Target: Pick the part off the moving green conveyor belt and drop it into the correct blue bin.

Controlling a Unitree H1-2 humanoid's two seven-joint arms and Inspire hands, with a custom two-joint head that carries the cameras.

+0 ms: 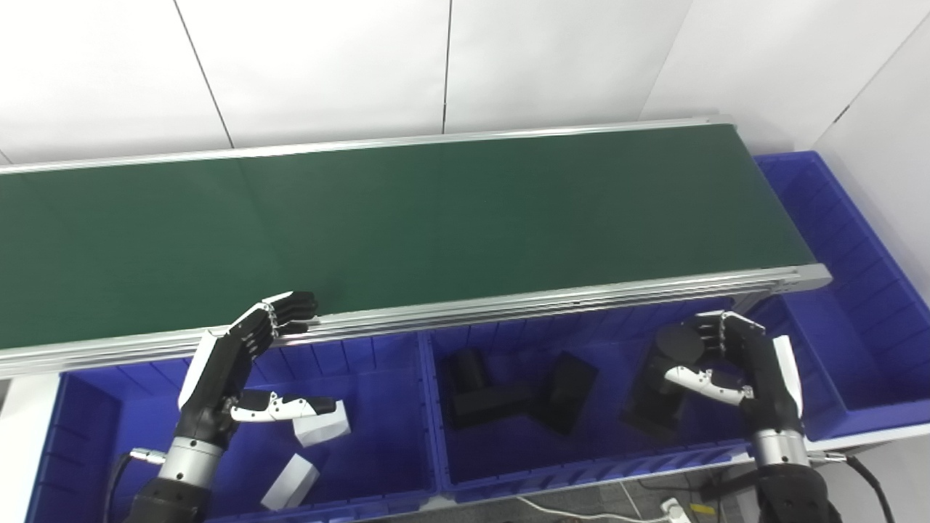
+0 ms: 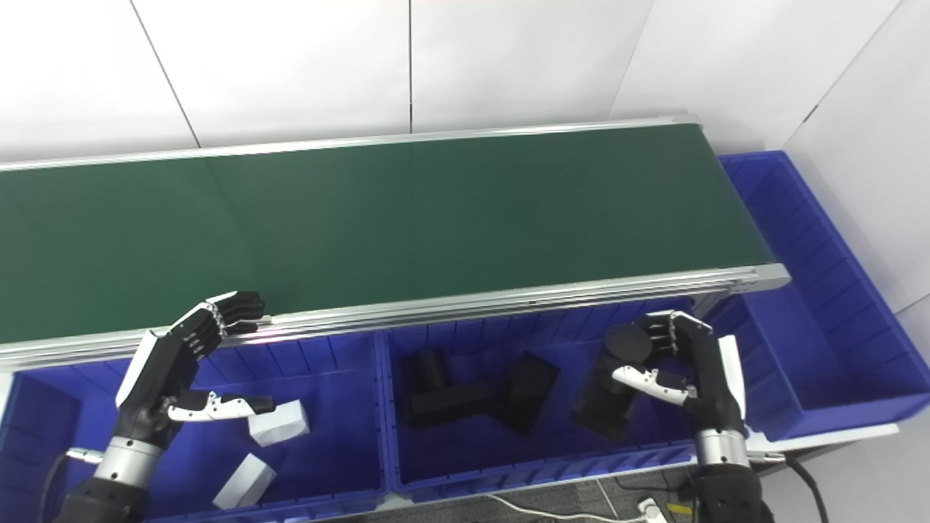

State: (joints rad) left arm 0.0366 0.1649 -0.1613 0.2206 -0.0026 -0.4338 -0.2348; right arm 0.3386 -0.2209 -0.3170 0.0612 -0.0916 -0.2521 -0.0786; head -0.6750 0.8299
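The green conveyor belt (image 1: 436,218) carries no part in either view. My right hand (image 1: 741,370) hovers over the right end of the middle blue bin (image 1: 581,457), fingers and thumb curled around a black part (image 1: 657,392) with a round top. That part hangs just above the bin floor, or rests on it; I cannot tell which. My left hand (image 1: 240,363) is open, its fingertips at the belt's near rail, above the left blue bin (image 1: 378,378).
Two white blocks (image 1: 323,428) (image 1: 290,483) lie in the left bin. Black parts (image 1: 479,396) (image 1: 567,392) lie in the middle bin. A large blue bin (image 1: 872,341) stands past the belt's right end. White cables (image 2: 567,512) trail on the floor.
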